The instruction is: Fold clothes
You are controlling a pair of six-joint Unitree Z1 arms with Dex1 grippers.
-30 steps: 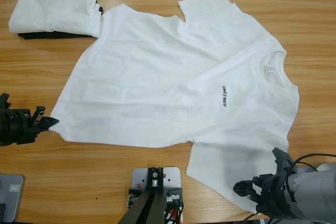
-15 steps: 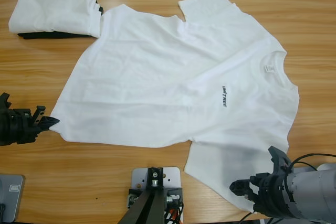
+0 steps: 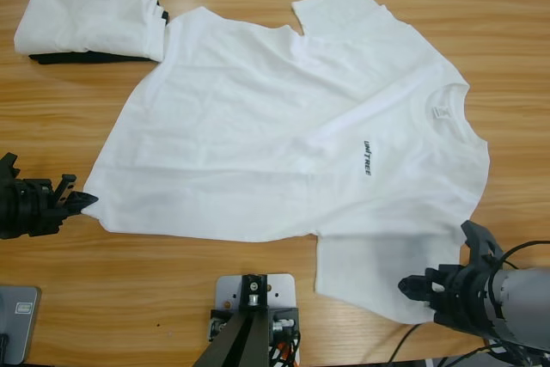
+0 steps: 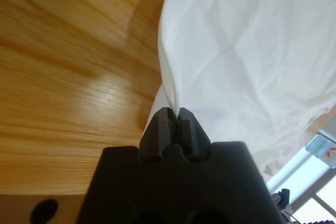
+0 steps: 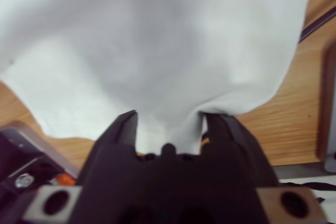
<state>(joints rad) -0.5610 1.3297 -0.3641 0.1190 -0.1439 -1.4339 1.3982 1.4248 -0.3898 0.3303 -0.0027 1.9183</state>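
1. The white T-shirt (image 3: 284, 126) lies spread flat across the middle of the wooden table (image 3: 155, 290), neck toward the right.
2. Small black chest print reads "UNITREE" (image 3: 367, 159); a grey neck label (image 3: 440, 113) sits inside the collar, its text too small to read.
3. The left gripper (image 3: 76, 201) has its jaws pressed together on the shirt's hem corner.
4. The right gripper (image 3: 415, 285) has jaws spread apart, sleeve fabric lying between them.
5. A folded white garment (image 3: 86, 19) rests on a black one (image 3: 77, 58) at the far left corner.
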